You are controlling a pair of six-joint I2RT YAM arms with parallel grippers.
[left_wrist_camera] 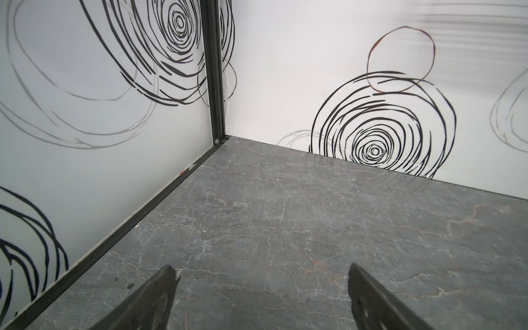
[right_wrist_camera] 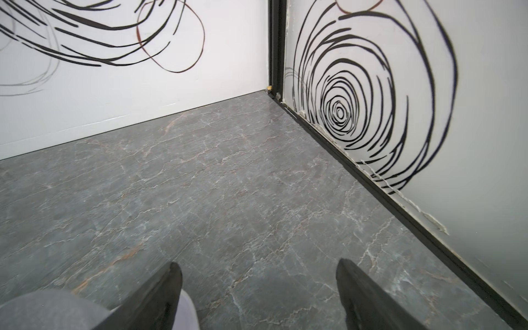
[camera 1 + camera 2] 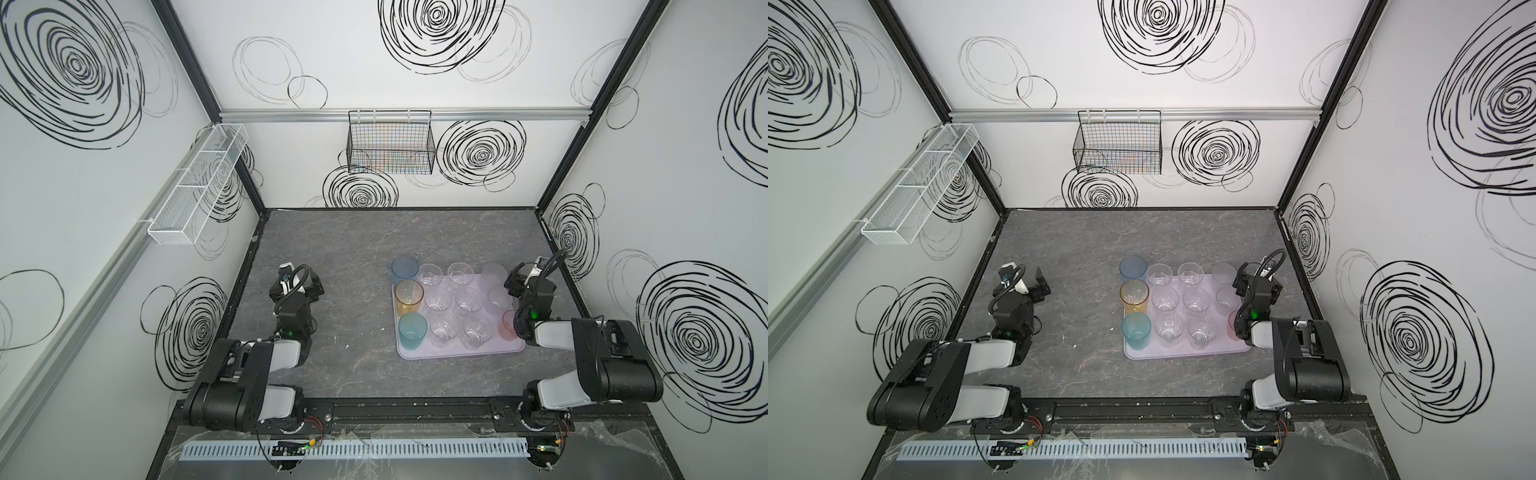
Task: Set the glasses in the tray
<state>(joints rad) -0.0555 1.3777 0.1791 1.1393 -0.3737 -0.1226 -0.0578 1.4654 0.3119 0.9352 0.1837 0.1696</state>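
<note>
The lavender tray [image 3: 457, 354] [image 3: 1183, 352] lies right of the table's middle and carries the glasses. Blue [image 3: 404, 268], amber [image 3: 409, 296] and teal [image 3: 412, 330] tumblers line its left side. Several short clear ones [image 3: 438, 299] fill the middle, frosted ones [image 3: 494, 272] and a pink one [image 3: 508, 324] the right side. My right gripper [image 3: 521, 279] [image 2: 258, 271] hangs open at the tray's far right corner, beside a frosted glass [image 2: 43, 308], with nothing between its fingers. My left gripper [image 3: 297, 276] [image 1: 261, 274] stands open and empty over bare table at the left.
A black wire basket [image 3: 390, 145] hangs on the back wall and a white mesh basket [image 3: 195, 187] on the left wall. Walls close the table on three sides. The right wall's black base rail [image 2: 400, 205] runs close by my right gripper.
</note>
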